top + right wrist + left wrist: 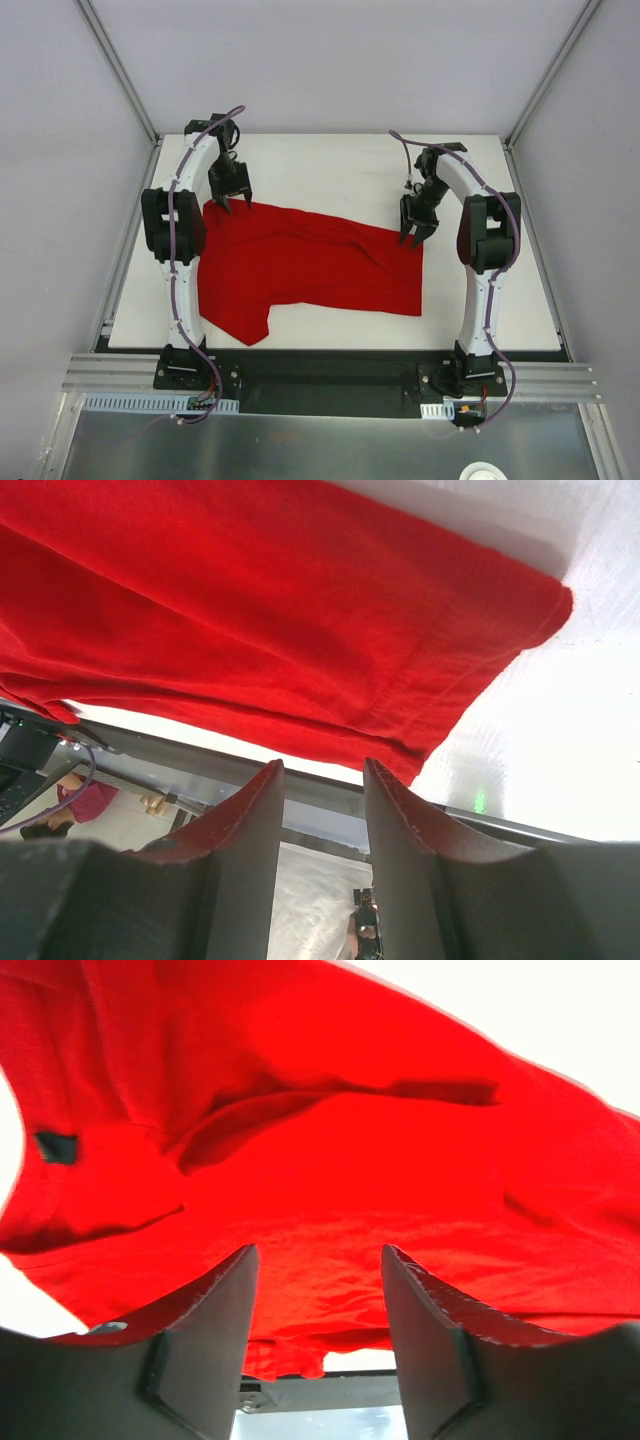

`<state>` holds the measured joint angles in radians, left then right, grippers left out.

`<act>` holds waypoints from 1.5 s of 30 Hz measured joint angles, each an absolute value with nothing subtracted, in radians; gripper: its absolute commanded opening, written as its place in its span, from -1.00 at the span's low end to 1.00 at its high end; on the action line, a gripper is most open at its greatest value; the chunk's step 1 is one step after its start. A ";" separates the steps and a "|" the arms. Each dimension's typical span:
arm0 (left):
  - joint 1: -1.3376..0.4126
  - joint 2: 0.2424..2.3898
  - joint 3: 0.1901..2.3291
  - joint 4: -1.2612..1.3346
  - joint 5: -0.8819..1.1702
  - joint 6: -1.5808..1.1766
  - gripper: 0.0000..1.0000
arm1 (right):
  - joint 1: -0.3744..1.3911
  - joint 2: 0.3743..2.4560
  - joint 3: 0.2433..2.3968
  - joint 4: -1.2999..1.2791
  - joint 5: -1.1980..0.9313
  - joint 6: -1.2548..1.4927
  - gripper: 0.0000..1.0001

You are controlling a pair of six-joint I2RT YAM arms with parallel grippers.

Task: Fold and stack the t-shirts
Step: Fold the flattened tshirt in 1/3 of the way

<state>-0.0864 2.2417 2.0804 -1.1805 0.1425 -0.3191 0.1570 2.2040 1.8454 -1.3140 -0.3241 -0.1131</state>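
The red t-shirt (310, 270) lies spread on the white table (330, 165), partly folded, with a sleeve hanging toward the near edge at the left. My left gripper (232, 205) hovers over the shirt's far left corner. In the left wrist view its jaws (318, 1255) stand apart, with rumpled red cloth (330, 1160) beyond them and nothing between them. A small black label (55, 1147) shows on the cloth. My right gripper (415, 238) hangs at the shirt's far right corner. Its jaws (320, 770) are apart and empty, and the shirt's hemmed corner (250, 610) lies just beyond the tips.
Grey walls and slanted frame posts (120, 70) enclose the table on three sides. A metal rail (330, 375) carrying both arm bases runs along the near edge. Bare white table (500, 290) shows right of the shirt.
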 measured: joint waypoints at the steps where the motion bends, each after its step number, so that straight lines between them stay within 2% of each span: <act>1: -0.086 2.242 2.080 -1.180 0.135 -0.316 0.11 | 0.157 2.204 1.845 -1.314 -0.326 -0.113 -0.19; 14: -0.084 2.328 2.120 -1.184 0.036 -0.298 0.22 | 0.157 2.204 1.838 -1.314 -0.331 -0.114 -0.19; 37: -0.016 2.371 2.191 -1.178 -0.016 -0.299 0.24 | 0.157 2.204 1.829 -1.314 -0.345 -0.117 -0.18; 41: -0.016 2.371 2.191 -1.173 -0.009 -0.299 0.21 | 0.157 2.204 1.829 -1.314 -0.346 -0.117 -0.19; 44: -0.019 2.371 2.191 -1.171 0.000 -0.299 0.11 | 0.157 2.204 1.829 -1.314 -0.346 -0.117 -0.18; 45: -0.019 2.371 2.191 -1.169 0.006 -0.299 0.00 | 0.157 2.204 1.829 -1.314 -0.346 -0.117 -0.18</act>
<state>-0.0185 2.3711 2.1906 -1.1690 0.0055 -0.2989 0.1570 2.2040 1.8286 -1.3144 -0.3458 -0.1169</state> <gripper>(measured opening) 0.563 0.407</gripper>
